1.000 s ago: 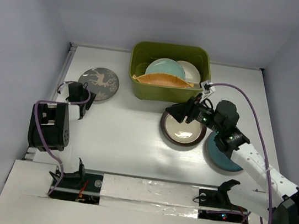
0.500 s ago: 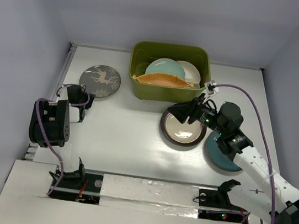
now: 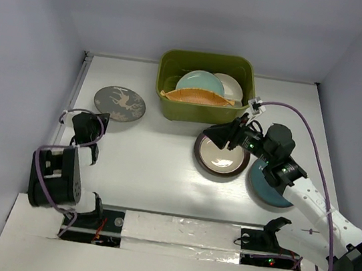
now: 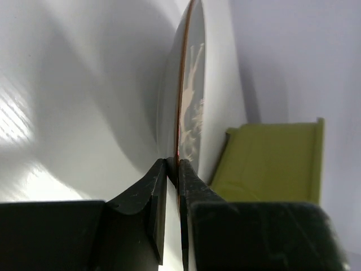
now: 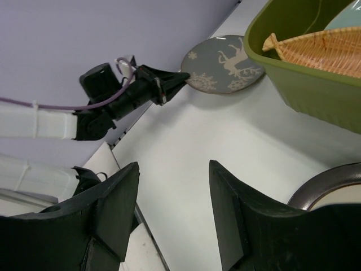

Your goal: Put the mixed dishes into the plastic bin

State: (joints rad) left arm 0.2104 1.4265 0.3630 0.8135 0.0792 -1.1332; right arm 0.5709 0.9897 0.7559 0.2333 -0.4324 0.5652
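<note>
The grey plate with a white deer (image 3: 119, 102) is at the left of the table. My left gripper (image 3: 97, 119) is shut on its near rim; the left wrist view shows the fingers (image 4: 169, 175) pinching the plate (image 4: 189, 96) edge-on. The olive-green bin (image 3: 166, 103) holds a teal plate (image 3: 200, 83), a cream plate (image 3: 232, 85) and the orange leaf-shaped dish (image 3: 196, 97). My right gripper (image 3: 219, 135) is open and empty above the far-left rim of the brown-rimmed cream plate (image 3: 221, 157). A teal round plate (image 3: 269, 188) lies partly under the right arm.
The bin's near wall (image 5: 304, 90) is just right of the deer plate (image 5: 225, 65) in the right wrist view. The enclosure's left wall is close to the left arm. Bare table lies between the two arms.
My left arm has folded back toward the near edge and its gripper has shifted slightly left, now closed on the deer plate. My right gripper edged slightly right, then stayed still.
</note>
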